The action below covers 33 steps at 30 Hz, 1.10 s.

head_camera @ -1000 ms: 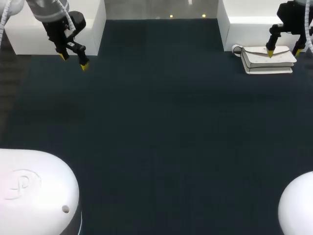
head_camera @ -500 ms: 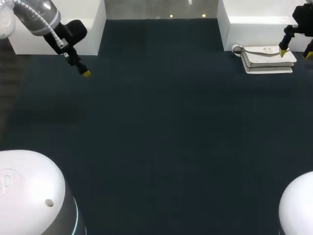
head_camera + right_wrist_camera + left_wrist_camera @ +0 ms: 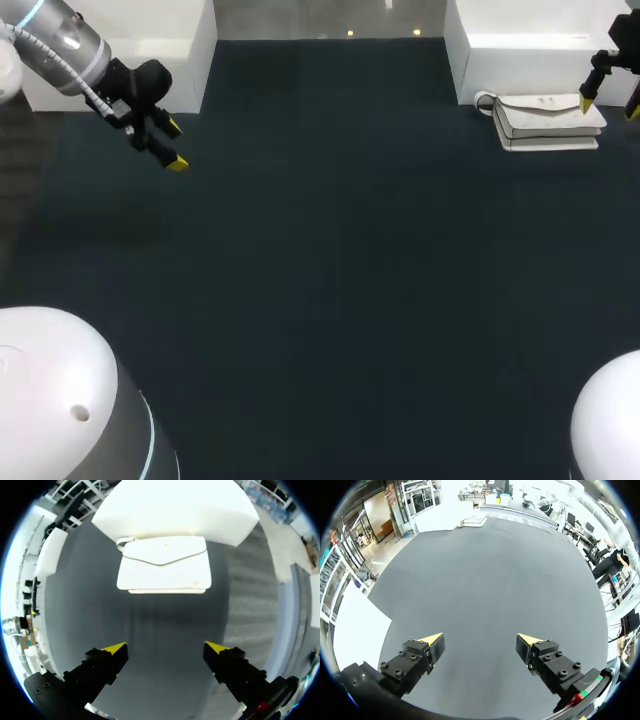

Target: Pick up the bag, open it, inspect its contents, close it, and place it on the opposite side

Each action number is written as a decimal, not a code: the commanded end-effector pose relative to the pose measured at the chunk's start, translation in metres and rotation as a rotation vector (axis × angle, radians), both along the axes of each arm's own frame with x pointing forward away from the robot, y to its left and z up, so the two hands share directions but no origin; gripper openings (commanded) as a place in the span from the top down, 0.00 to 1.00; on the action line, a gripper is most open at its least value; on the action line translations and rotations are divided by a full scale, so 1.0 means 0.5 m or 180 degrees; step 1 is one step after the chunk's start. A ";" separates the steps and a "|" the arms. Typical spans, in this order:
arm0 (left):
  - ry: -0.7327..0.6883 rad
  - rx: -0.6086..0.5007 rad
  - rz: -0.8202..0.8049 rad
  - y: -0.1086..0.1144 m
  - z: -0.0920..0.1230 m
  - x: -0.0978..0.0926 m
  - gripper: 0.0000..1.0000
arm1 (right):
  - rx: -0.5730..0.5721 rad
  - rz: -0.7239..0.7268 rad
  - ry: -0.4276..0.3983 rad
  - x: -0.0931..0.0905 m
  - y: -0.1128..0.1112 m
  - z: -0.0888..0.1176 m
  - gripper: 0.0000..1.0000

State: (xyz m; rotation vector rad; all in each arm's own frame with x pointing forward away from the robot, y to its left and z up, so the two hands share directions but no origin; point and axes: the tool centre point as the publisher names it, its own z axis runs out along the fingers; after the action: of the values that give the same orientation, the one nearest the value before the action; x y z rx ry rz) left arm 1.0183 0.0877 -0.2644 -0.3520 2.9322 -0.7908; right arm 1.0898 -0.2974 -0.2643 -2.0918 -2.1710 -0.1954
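My right claw hung released beside the bag, upper right; best centred over its flap before clenching. Left claw released, empty.

In the head view the right arm is cut off by the picture's edge, and the right gripper shows its outer yellow tip only in part. The left arm runs out at the corner. The white bag hides its inside under a closed flap, and only a small loop of its strap shows.
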 end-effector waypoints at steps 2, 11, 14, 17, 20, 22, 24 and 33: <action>-0.0064 -0.0079 -0.0147 -0.011 -0.016 0.008 0.00 | 0.0075 -0.0005 0.0154 0.034 -0.021 -0.018 0.00; -0.0040 -0.0219 -0.0296 -0.025 -0.040 0.017 0.00 | 0.0140 -0.0065 0.0166 0.054 -0.042 -0.030 0.00; -0.0058 -0.0259 -0.0334 -0.030 -0.045 0.018 0.00 | 0.0160 -0.0086 0.0164 0.061 -0.050 -0.033 0.00; -0.0067 -0.0339 -0.0358 -0.034 -0.049 0.022 0.00 | 0.0174 -0.0099 0.0167 0.067 -0.055 -0.035 0.00; -0.0060 -0.0385 -0.0382 -0.037 -0.055 0.027 0.00 | 0.0190 -0.0110 0.0173 0.074 -0.059 -0.039 0.00; -0.0065 -0.0398 -0.0395 -0.040 -0.059 0.031 0.00 | 0.0195 -0.0115 0.0175 0.077 -0.061 -0.040 0.00; -0.0065 -0.0398 -0.0395 -0.040 -0.059 0.031 0.00 | 0.0201 -0.0122 0.0177 0.083 -0.067 -0.042 0.00; -0.0065 -0.0398 -0.0395 -0.040 -0.059 0.031 0.00 | 0.0361 -0.0257 0.0184 0.115 -0.101 -0.059 0.00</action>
State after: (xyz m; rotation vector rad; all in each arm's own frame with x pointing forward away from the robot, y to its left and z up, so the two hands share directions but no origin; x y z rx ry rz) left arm 1.0329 0.0677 -0.2931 -0.1712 2.9170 -0.9871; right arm 1.1355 -0.3363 -0.2877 -2.1541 -2.0378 -0.2954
